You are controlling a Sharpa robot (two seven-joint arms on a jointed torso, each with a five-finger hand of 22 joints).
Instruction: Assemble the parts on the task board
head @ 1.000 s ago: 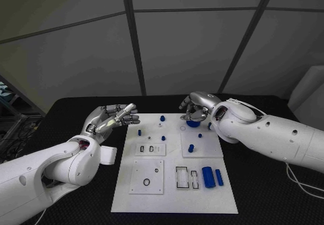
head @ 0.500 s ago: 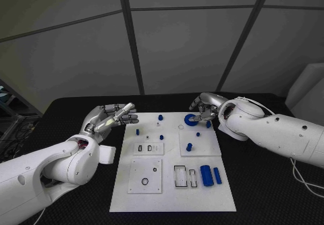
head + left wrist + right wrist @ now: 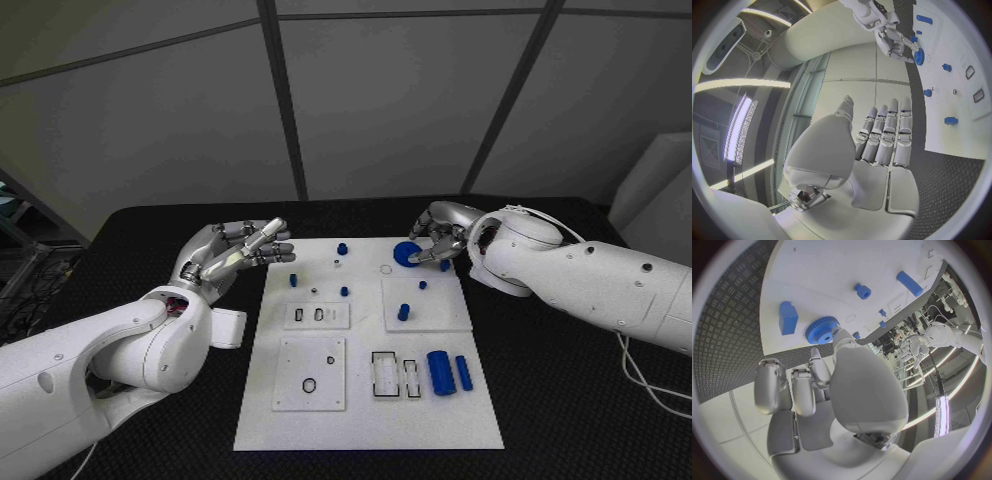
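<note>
Grey wall panels stand behind a black table (image 3: 144, 230), and a white board (image 3: 368, 420) lies in the middle of it.

The right hand (image 3: 437, 238) is at the far right corner of the board and has its thumb at a blue toothed wheel (image 3: 408, 254), without gripping it. In the right wrist view the wheel (image 3: 821, 330) sits at the fingertips, flat on the white surface. It lies just beside a small pale ring (image 3: 385, 270) on the board, which may be its seat.

The left hand (image 3: 238, 252) hovers off the board's far left edge, palm sideways, with its fingers (image 3: 889, 132) stretched out side by side, and it holds nothing.

Several small blue pegs (image 3: 345, 292) already stand upright in the far half of the board, and one more (image 3: 405, 312) stands on the right-hand inset plate. Nearer the robot, a thick blue cylinder (image 3: 440, 373) and a thinner blue bar (image 3: 463, 372) lie loose beside black-outlined slots (image 3: 385, 374), and a black ring (image 3: 312, 386) lies on another inset plate.

By my judgement the job is partly done: the wheel is not yet seated, and the two loose blue pieces at the near right have no place yet.
</note>
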